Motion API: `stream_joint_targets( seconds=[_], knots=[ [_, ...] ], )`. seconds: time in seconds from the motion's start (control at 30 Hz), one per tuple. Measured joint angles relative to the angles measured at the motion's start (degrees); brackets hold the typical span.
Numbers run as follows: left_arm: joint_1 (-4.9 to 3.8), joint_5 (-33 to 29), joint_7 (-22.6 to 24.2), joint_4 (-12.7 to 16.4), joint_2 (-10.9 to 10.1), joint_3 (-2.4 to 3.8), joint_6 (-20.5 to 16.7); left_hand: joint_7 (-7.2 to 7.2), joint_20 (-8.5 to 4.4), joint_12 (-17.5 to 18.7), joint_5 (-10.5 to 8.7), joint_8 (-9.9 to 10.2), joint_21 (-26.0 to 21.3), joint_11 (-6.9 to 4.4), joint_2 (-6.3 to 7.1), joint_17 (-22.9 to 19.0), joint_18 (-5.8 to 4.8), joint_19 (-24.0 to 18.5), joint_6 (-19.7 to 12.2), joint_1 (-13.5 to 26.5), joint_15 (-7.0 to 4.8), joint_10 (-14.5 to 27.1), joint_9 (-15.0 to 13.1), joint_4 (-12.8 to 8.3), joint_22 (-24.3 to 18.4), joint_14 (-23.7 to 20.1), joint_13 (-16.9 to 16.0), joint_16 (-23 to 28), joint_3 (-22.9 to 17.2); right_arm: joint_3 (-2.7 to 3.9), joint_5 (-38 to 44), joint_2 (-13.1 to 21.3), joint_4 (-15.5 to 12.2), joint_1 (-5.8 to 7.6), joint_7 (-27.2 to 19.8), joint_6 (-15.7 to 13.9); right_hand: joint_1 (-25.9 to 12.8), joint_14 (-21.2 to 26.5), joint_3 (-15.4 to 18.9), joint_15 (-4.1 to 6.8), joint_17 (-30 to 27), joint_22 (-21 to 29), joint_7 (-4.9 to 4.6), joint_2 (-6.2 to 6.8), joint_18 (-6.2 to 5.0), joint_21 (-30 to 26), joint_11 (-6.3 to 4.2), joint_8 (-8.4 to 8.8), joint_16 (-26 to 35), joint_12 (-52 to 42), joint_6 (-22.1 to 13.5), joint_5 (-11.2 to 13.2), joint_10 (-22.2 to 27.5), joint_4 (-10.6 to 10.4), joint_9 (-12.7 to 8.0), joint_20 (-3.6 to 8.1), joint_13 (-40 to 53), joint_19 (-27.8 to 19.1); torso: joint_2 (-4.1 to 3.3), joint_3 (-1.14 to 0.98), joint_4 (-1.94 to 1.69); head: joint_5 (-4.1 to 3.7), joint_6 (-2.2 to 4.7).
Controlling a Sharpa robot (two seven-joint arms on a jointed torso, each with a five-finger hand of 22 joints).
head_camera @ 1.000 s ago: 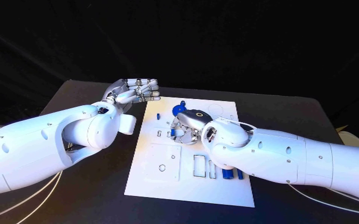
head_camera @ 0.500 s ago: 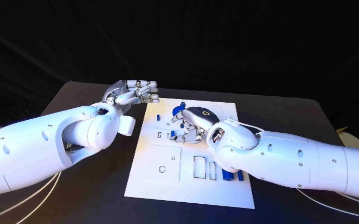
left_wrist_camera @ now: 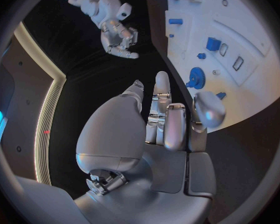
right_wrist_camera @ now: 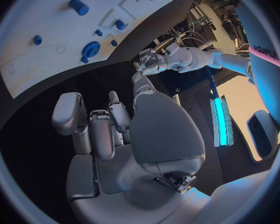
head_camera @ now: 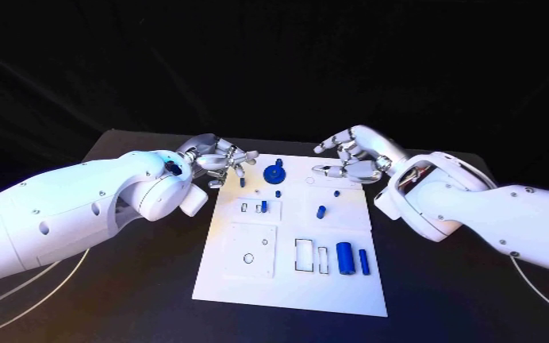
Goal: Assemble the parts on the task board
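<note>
You have the task board [head_camera: 292,279] lying flat in the middle of the black surface [head_camera: 137,279], and your two hands sit just off its far corners: the left hand [head_camera: 217,157] beside the far left corner, the right hand [head_camera: 357,155] over the far right corner. Neither holds anything; the left wrist view shows the left hand's fingers [left_wrist_camera: 175,127] loosely curled with nothing between them, and the right wrist view shows the right hand's fingers [right_wrist_camera: 102,132] likewise apart and bare. On the board, judge the work as partly done. A blue gear [head_camera: 274,173] sits at the far middle of the board and looks seated. Just nearer than it, small blue pegs [head_camera: 266,206] appear to stand in their slots, and another short blue piece [head_camera: 321,211] lies toward the board's middle right; whether that one is seated or loose cannot be told. Toward the board's near right, a blue cylinder [head_camera: 344,258] and a thin blue bar [head_camera: 364,260] lie beside two open rectangular recesses [head_camera: 305,254], which look unfilled. The round hole [head_camera: 248,258] in the near left panel also looks empty. So you probably have those loose near-right pieces yet to place.
</note>
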State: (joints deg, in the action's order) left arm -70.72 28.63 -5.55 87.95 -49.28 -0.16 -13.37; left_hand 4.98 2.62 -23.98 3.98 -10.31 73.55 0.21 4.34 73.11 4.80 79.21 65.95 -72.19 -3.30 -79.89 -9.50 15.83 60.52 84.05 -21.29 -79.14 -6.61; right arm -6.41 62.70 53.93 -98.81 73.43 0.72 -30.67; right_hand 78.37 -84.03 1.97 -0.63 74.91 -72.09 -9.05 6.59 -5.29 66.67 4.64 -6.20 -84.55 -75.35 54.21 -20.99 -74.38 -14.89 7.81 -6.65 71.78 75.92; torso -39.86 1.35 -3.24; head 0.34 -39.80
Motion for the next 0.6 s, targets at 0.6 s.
stream_joint_targets(
  seconds=[0.6],
  knots=[
    [-3.42, 29.5, -26.4, -7.1, 11.7, -0.09, 17.2, -1.44, -0.38, -39.9, -0.33, -7.2, 15.5, -0.61, 0.82, 1.8, -3.48, 4.6, -2.7, 4.7, -0.49, 1.8, -14.2, 1.0, 14.4, -0.1, -42.0, -10.7, 2.4, -0.07, -10.0, 4.4, 0.8, 1.21, -1.5, 0.1, 0.0, 0.0, 0.0, 0.45, 0.0, 0.0, 0.37, 0.0, 0.01, -0.3, -0.6, -0.6, 0.3, -0.2, 0.4, -1.9, -0.6, 0.0, 0.0, 0.21, 0.4, 0.2, 1.18, -0.73, 0.46, 1.26, -0.88]
  ],
)
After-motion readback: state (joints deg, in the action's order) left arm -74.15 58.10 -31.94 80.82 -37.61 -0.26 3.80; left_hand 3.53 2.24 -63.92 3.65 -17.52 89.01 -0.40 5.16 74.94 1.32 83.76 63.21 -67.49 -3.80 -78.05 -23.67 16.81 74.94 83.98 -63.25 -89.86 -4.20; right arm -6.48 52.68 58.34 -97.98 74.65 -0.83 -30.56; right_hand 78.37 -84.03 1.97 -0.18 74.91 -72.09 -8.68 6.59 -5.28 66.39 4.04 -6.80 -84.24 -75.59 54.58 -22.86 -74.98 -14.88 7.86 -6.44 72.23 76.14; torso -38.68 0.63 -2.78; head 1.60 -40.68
